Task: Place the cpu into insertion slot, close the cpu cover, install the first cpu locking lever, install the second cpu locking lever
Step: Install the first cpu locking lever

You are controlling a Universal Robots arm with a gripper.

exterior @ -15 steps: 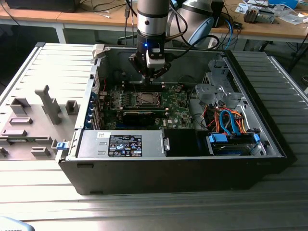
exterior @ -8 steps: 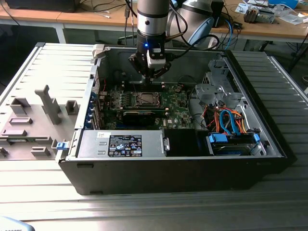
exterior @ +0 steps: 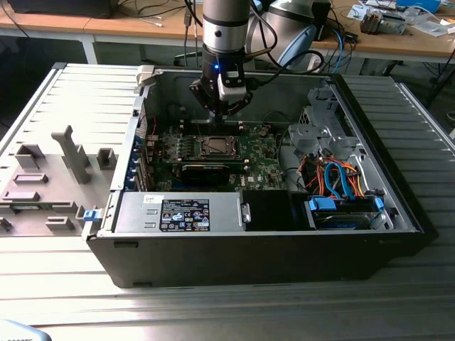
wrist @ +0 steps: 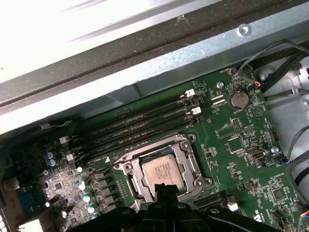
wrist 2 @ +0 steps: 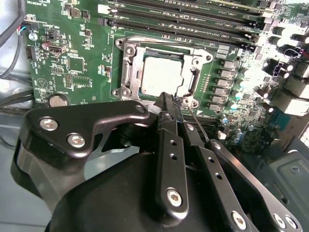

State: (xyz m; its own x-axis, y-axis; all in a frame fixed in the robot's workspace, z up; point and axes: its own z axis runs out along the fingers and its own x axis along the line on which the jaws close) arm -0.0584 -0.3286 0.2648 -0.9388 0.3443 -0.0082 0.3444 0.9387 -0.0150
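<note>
The cpu [wrist 2: 161,75] shows its pale silver top inside the motherboard socket, also seen in the first wrist view as the cpu [wrist: 163,171]. The cpu cover [wrist 2: 129,67], a metal frame, lies flat around it, with the cpu showing through its window. My gripper [wrist 2: 169,99] hangs just above the socket, its two black fingers pressed together with nothing visibly held. A thin dark lever rod [wrist 2: 197,124] runs beside the fingertips. In the exterior view the gripper [exterior: 226,112] hovers over the socket [exterior: 215,145] inside the open computer case.
Memory slots [wrist: 145,121] run along one side of the socket. A black card [exterior: 206,170] stands near it. The power supply [exterior: 181,212], orange and blue cables [exterior: 334,177] and the drive cage [exterior: 313,131] crowd the case. A grey fixture plate [exterior: 50,177] lies at the exterior view's left.
</note>
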